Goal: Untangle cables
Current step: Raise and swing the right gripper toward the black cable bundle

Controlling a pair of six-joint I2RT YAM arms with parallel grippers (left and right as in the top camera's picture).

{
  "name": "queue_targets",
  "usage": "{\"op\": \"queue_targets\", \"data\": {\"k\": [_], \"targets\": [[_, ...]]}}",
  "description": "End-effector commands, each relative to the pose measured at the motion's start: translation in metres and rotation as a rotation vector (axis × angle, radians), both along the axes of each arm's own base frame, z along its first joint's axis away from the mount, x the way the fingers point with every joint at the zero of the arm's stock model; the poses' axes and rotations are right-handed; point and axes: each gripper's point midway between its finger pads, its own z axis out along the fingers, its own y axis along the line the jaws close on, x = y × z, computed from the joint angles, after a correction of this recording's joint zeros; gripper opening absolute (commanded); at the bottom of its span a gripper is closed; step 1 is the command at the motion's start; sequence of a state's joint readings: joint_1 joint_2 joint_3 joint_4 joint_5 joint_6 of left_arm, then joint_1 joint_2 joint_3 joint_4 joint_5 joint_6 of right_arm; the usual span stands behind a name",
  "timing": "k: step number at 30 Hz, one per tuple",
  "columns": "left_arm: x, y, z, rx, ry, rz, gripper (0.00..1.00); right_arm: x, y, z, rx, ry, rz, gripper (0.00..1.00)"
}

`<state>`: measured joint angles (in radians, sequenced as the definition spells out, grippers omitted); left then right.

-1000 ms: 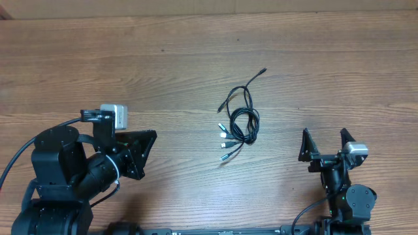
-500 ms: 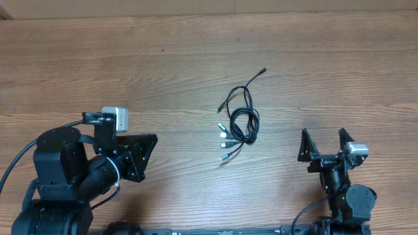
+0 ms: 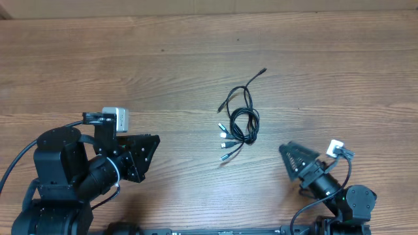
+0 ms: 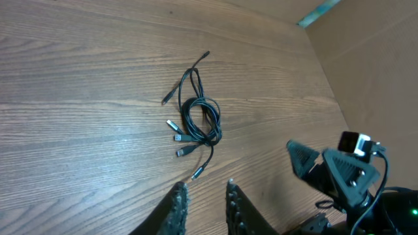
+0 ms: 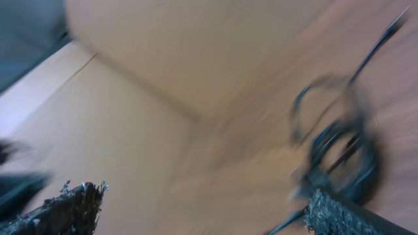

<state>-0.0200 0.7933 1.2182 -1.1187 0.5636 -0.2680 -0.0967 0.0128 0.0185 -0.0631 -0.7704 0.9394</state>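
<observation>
Table (image 3: 196,52): wood, bare around the work.

My left pincer (image 4: 204,186): high over the near-left table, fingers (image 4: 177,207) a narrow gap apart, nothing between them.

My right pincer (image 5: 206,192): near-right, jaws spread wide, holding nothing; its own view is blurred.

Cables (image 3: 240,124): one loose black tangle lying mid-table, between both pincers and well apart from each, somewhat nearer the right.

Silver plugs (image 3: 223,136) fan out on the tangle's left side.
</observation>
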Motion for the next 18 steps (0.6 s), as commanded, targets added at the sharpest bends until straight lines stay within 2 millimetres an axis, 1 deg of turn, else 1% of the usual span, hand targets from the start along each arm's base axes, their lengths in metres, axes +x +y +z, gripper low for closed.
{"op": "queue_targets", "data": {"k": [1,4,6,7,10,12,13,14,17,18], "targets": [[0.001,-0.001,0.0,-0.002,0.004,-0.006,0.25,-0.031,0.029,-0.002,0.096,0.098,0.25,1.0],[0.002,-0.002,-0.001,-0.002,0.009,-0.006,0.35,-0.027,0.026,-0.001,0.089,0.085,0.218,1.0],[0.003,-0.002,-0.002,-0.002,0.016,-0.006,0.53,-0.026,0.025,0.0,0.059,0.049,0.209,1.0],[0.003,-0.002,-0.003,-0.002,0.019,-0.007,0.6,-0.026,0.026,0.0,0.031,0.019,0.214,1.0],[0.003,-0.002,-0.004,-0.001,0.029,-0.006,0.72,-0.027,0.026,0.001,0.009,-0.006,0.218,1.0],[0.003,-0.002,-0.005,-0.002,0.031,-0.007,0.82,-0.029,0.027,0.009,0.007,-0.022,0.221,0.99],[0.004,-0.002,-0.005,-0.001,0.032,-0.006,0.89,-0.03,0.027,0.016,0.004,-0.038,0.221,1.0],[0.004,-0.002,-0.005,-0.001,0.034,-0.006,0.93,-0.031,0.027,0.022,0.001,-0.053,0.221,1.0],[0.005,-0.002,-0.006,-0.001,0.038,-0.006,1.0,-0.036,0.027,0.042,-0.007,-0.093,0.22,1.0],[0.005,-0.002,-0.006,-0.001,0.038,-0.006,1.0,-0.037,0.027,0.048,-0.009,-0.104,0.22,1.0]]}}
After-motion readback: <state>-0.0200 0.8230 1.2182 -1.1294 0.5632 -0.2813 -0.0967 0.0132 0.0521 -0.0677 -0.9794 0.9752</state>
